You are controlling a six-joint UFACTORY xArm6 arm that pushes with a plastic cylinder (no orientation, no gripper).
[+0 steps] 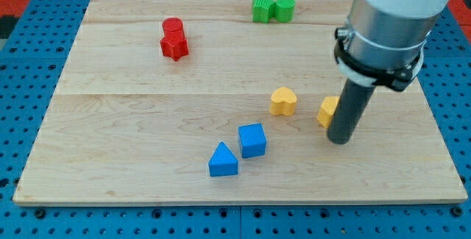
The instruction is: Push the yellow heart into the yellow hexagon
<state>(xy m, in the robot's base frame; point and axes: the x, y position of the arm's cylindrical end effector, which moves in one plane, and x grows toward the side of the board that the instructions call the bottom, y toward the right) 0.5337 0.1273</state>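
Wooden worktop (pixel 147 121) resting on a blue perforated base (pixel 22 84), seen from above and in front. No brand, label or writing can be read anywhere in the view.

The arm (pixel 394 18) enters from the view's top right as a grey cylinder with a black collar, ending in a dark rod. My tip (pixel 339 140) rests on the worktop, touching or just beside the yellow hexagon (pixel 327 111), which the rod partly hides on its right side. The arm carries no fingers, so nothing is held.

The yellow heart (pixel 283 101) lies left of the hexagon, near it but apart, with bare wood between them. My tip stands right of the heart, on the hexagon's far side.

Toward the view's bottom, a blue cube (pixel 252 140) and a blue triangular block (pixel 223 160) sit just beside each other. At upper left, a red cylinder (pixel 173 26) touches a red star (pixel 175 45). At the view's top, a green star-like block (pixel 262 9) touches a green hexagon-like block (pixel 284 8).
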